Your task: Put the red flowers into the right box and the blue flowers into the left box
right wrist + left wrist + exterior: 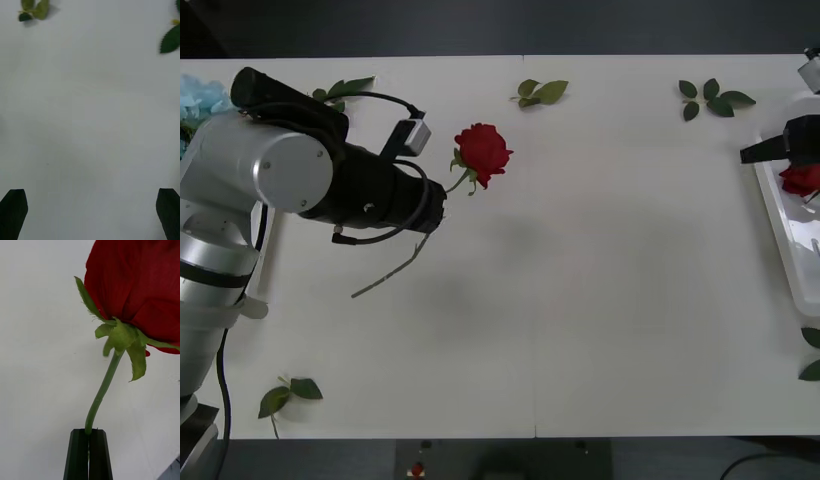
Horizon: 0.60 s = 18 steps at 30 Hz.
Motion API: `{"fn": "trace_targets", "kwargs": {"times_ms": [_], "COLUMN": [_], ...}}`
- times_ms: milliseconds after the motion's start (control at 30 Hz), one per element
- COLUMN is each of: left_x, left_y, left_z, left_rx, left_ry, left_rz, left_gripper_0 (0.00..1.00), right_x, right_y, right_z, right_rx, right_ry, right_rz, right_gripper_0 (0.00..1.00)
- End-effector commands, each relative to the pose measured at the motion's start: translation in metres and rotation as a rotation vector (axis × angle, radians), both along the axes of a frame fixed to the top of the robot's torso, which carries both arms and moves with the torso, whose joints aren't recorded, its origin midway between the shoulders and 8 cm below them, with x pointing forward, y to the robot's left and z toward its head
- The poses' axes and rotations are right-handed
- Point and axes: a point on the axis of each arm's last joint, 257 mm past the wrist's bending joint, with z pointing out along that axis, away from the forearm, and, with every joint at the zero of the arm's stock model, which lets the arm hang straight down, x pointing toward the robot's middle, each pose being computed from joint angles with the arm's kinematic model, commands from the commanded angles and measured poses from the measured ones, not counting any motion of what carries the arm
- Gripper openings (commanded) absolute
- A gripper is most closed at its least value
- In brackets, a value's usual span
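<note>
A red flower hangs above the table's left half. My left gripper is shut on its green stem just below the bloom, and the rest of the stem trails down towards the table. Another red flower lies in the right box at the right edge. My right gripper hovers beside that box, open with nothing between its black fingers. The blue flowers show at the far left, behind my left arm. A strip of the left box peeks out beside that arm.
Loose green leaf sprigs lie on the white table: one at the back centre, one at the back right, one behind my left arm, one at the front left, and one at the right edge.
</note>
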Motion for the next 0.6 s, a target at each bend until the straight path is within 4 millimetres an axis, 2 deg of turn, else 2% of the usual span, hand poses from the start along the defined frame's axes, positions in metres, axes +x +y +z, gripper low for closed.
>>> {"fn": "trace_targets", "kwargs": {"times_ms": [33, 67, 133, 167, 233, 367, 500, 600], "left_x": [-0.005, -0.009, -0.012, -0.016, -0.02, -0.025, -0.03, -0.035], "left_y": [-0.011, -0.016, -0.021, -0.025, -0.032, -0.043, -0.052, -0.059], "left_z": [0.038, 0.047, 0.058, 0.068, 0.082, 0.117, 0.143, 0.157], "left_rx": [-0.112, -0.153, -0.201, -0.246, -0.305, -0.444, -0.547, -0.616], "left_ry": [-0.063, -0.068, -0.078, -0.081, -0.094, -0.149, -0.196, -0.217], "left_rz": [-0.084, -0.107, -0.131, -0.151, -0.178, -0.226, -0.261, -0.282], "left_gripper_0": [0.0, 0.0, 0.0, 0.0, 0.0, 0.0, 0.0, 0.0], "right_x": [-0.024, -0.03, -0.04, -0.051, -0.066, -0.095, -0.121, -0.139], "right_y": [0.032, 0.048, 0.068, 0.088, 0.112, 0.161, 0.201, 0.22], "right_z": [0.01, 0.013, 0.015, 0.021, 0.024, 0.043, 0.062, 0.074], "right_rx": [0.096, 0.141, 0.194, 0.244, 0.308, 0.45, 0.597, 0.694], "right_ry": [-0.04, -0.049, -0.056, -0.062, -0.06, -0.061, -0.056, -0.052], "right_rz": [0.096, 0.126, 0.158, 0.196, 0.238, 0.32, 0.383, 0.4], "right_gripper_0": [1.0, 1.0, 1.0, 1.0, 1.0, 1.0, 1.0, 1.0]}}
